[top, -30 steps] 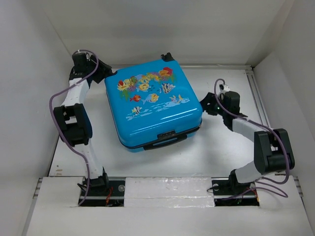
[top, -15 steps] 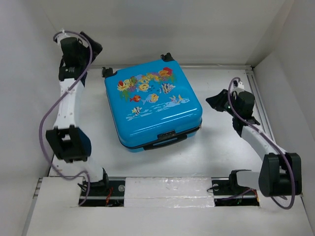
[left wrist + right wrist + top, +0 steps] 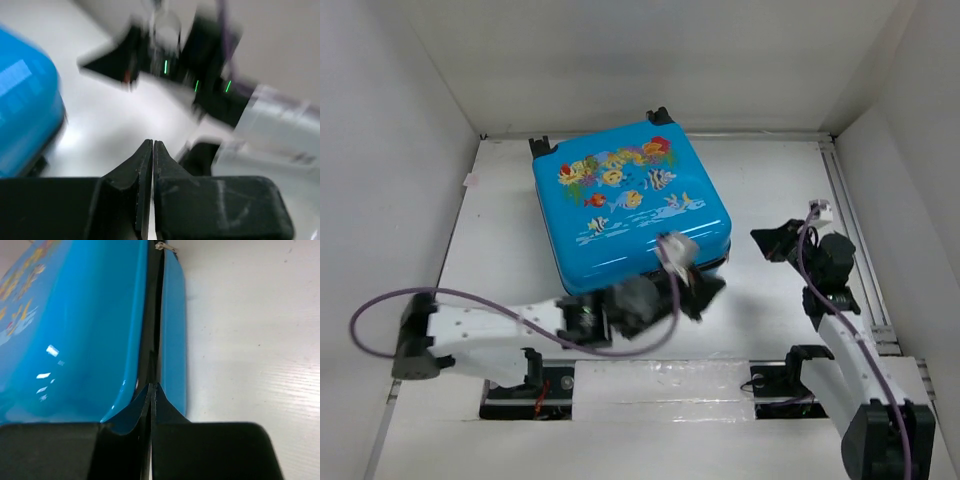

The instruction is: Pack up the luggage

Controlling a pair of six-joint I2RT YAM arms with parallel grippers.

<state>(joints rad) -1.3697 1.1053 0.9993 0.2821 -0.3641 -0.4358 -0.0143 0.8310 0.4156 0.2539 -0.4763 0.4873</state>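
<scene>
Jaws: both pairs pinched together, nothing between them, on the left gripper point(image 3: 152, 145) and the right gripper point(image 3: 151, 388). Luggage point(image 3: 630, 215) lies flat with its lid up, mid-desk point(image 3: 770, 170) toward 12 o'clock, unmoved from half a second ago.

Change: the left arm, then at the case's 10 o'clock corner, now sweeps higher and motion-blurred to just beside its 5 o'clock corner. The right gripper has drawn back from the 3 o'clock side toward 4 o'clock, clear of the shell, sighting along the seam.

Reading: case shut, nothing loose in view. Packing is likely near its end, or the seam is next.
</scene>
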